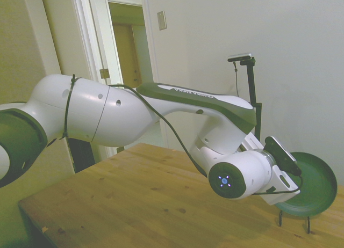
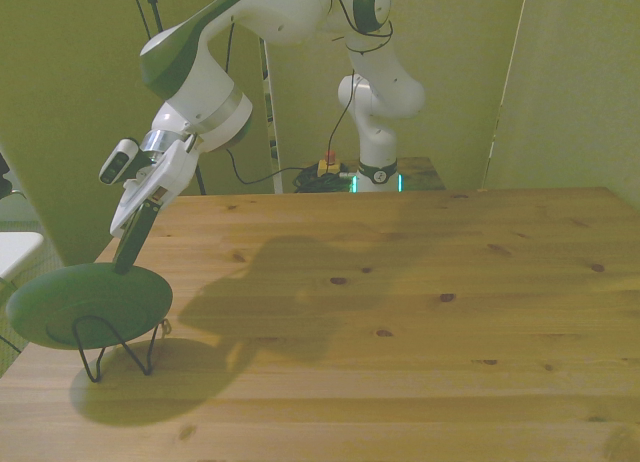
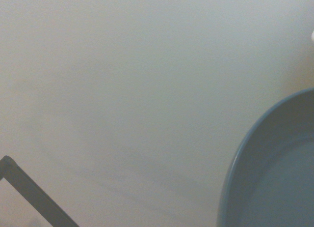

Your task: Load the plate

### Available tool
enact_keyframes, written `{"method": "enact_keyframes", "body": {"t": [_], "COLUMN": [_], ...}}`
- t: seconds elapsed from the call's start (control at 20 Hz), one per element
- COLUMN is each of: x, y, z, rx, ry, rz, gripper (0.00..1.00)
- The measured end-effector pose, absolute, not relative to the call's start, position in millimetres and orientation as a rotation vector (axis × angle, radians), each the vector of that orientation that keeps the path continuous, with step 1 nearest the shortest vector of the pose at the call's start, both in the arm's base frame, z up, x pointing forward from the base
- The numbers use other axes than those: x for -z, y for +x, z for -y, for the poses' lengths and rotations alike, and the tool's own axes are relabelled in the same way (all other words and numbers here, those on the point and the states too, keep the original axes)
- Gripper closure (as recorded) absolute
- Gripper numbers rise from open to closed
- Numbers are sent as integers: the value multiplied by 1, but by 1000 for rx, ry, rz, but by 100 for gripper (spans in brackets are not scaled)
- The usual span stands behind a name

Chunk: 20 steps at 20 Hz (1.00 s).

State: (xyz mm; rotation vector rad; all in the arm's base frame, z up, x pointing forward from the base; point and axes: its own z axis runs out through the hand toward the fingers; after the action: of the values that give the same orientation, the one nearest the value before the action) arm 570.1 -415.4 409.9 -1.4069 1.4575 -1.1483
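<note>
Over at the front view's left, near the table's corner, the dark green plate sits tilted in a thin black wire stand, its underside facing the camera and its shadow pooling on the wood beneath. Just above its upper rim, the gripper comes down at a slant, the dark fingers reaching the plate's top edge; they look pinched on that rim, though the contact itself is too small to make out clearly. Moving rightward in that view, the white arm climbs up and back, casting a broad shadow across the middle of the wooden tabletop. From the side view, the arm stretches in from the left, and its wrist hides the fingers; beyond it, at the far right, the plate stands nearly upright with its hollow face showing, propped on the stand's two black legs near the table's edge. Up close, the wrist view shows a curved piece of the plate's raised rim against a pale wall.
</note>
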Motion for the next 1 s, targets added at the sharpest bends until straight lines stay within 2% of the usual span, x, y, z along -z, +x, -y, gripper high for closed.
{"method": "enact_keyframes", "body": {"t": [0.05,0.1,0.85,1.0], "x": [-410,-411,-415,-427], "y": [570,571,578,579], "z": [416,415,415,416], "rx": [1153,1162,1205,1196], "ry": [-1409,-1417,-1431,-1429], "rz": [-1460,-1466,-1481,-1495], "gripper": [100,0,0,0]}}
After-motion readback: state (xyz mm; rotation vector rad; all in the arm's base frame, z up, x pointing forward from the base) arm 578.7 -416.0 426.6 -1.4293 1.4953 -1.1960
